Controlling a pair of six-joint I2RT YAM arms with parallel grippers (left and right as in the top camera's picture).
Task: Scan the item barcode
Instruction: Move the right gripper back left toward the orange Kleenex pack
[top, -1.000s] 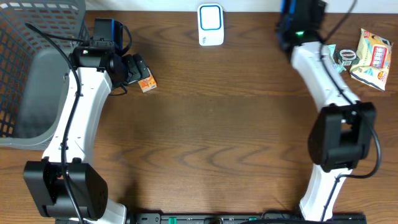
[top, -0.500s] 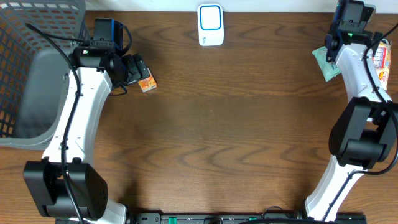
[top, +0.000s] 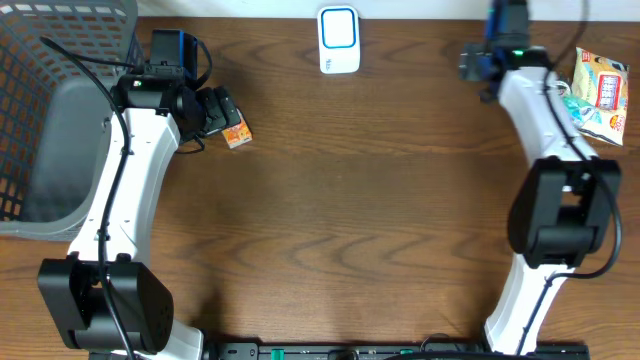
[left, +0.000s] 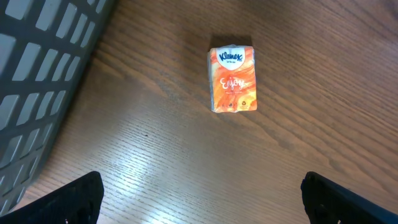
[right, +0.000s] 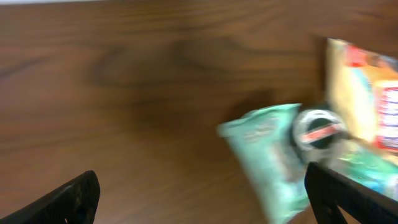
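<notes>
An orange Kleenex tissue pack (left: 233, 79) lies flat on the wooden table, also seen from overhead (top: 236, 133). My left gripper (left: 199, 208) hovers open just short of it, nothing between its fingers (left: 78, 199); from above it (top: 214, 109) sits right beside the pack. The white and blue barcode scanner (top: 339, 40) stands at the table's far edge. My right gripper (right: 202, 199) is open and empty over bare wood at the far right (top: 478, 64). The right wrist view is blurred.
A grey mesh basket (top: 50, 110) fills the far left (left: 37, 68). A pale green packet (right: 267, 155), a small round item (right: 317, 127) and a yellow snack bag (right: 367, 93) lie together at the far right corner (top: 600, 88).
The right arm swung right over the packets, then back left toward the table's middle. The left arm and the tissue pack have not moved.
</notes>
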